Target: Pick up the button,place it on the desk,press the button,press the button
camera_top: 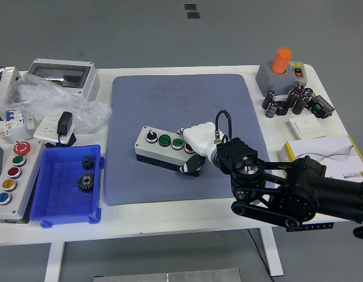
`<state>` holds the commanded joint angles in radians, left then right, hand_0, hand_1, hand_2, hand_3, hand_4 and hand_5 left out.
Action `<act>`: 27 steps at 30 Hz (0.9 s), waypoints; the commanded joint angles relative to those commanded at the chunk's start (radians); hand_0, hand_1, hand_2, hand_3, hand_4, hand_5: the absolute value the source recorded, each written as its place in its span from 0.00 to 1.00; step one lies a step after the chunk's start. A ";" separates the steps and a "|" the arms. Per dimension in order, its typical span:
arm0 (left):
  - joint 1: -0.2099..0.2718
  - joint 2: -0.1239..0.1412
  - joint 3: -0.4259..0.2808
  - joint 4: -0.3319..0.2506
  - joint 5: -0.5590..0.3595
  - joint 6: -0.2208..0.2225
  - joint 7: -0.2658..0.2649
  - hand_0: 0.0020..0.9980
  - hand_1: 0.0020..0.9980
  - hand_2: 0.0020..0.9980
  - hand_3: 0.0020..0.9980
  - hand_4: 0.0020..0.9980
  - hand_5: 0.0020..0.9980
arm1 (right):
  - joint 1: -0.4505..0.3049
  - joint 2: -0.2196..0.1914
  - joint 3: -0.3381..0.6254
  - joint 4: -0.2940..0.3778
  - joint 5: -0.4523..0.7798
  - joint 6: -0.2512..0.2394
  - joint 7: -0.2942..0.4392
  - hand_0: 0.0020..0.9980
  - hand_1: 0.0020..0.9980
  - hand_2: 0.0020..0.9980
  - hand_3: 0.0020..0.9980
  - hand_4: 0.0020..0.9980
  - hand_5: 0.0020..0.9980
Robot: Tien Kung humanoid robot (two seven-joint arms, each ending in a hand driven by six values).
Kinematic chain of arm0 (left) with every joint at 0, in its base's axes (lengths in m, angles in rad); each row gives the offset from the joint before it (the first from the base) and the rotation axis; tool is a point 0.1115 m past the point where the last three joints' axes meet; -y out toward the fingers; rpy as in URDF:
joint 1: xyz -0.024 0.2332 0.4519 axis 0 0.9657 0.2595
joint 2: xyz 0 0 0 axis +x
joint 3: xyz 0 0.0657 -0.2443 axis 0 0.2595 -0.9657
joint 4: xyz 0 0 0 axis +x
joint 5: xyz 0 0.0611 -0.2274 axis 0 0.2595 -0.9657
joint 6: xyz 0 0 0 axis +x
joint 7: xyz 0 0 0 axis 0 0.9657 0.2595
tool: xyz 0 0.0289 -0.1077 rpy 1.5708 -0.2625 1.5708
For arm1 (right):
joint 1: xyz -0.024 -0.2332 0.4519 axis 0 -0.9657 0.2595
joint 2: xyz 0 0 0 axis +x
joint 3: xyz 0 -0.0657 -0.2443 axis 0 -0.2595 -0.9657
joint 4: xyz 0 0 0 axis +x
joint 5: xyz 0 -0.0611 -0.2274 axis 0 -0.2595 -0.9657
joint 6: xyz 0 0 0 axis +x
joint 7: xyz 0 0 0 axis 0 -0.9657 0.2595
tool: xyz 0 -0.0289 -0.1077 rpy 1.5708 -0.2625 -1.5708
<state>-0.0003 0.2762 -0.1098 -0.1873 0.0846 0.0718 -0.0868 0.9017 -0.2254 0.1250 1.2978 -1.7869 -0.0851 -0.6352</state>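
Button box (164,148) already down on mat (181,106); right hand (196,144) grasps its right end; pressing prob. underway.

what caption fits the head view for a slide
Right hand at the right end of the button box on the blue mat.

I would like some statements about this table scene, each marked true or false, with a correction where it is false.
1. The button box lies on the blue-grey mat. True.
2. The right hand is at the box's right end. True.
3. The blue bin holds capacitors. False: it holds two dark gears.
4. The orange cylinder stands at the table's far left. False: it stands at the far right.
5. A left hand presses the box. False: none is in view.
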 joint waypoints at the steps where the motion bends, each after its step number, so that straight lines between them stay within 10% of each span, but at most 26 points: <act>1: 0.000 0.000 -0.002 0.000 0.002 0.000 -0.001 0.60 0.62 0.60 0.61 0.53 0.48 | 0.000 0.000 -0.003 -0.002 -0.005 -0.007 0.002 0.29 0.51 0.54 0.81 0.91 0.29; 8: -0.002 0.000 -0.005 -0.001 0.005 0.003 -0.003 0.60 0.63 0.60 0.61 0.53 0.47 | 0.005 -0.009 -0.011 -0.006 -0.054 -0.048 0.014 0.18 0.41 0.45 0.70 0.83 0.26; 9: -0.003 0.000 -0.005 -0.001 0.005 0.004 -0.003 0.60 0.63 0.60 0.61 0.53 0.48 | 0.006 -0.011 -0.013 -0.007 -0.062 -0.055 0.020 0.21 0.41 0.39 0.45 0.69 0.13; 27: -0.003 0.001 -0.037 -0.004 0.037 0.004 0.001 0.60 0.63 0.60 0.61 0.54 0.49 | 0.070 -0.038 -0.106 -0.160 -0.109 -0.144 0.341 0.32 0.49 0.40 0.36 0.67 0.00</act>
<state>-0.0031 0.2771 -0.1469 -0.1917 0.1216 0.0756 -0.0857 0.9718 -0.2629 0.0185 1.1383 -1.8963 -0.2294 -0.2944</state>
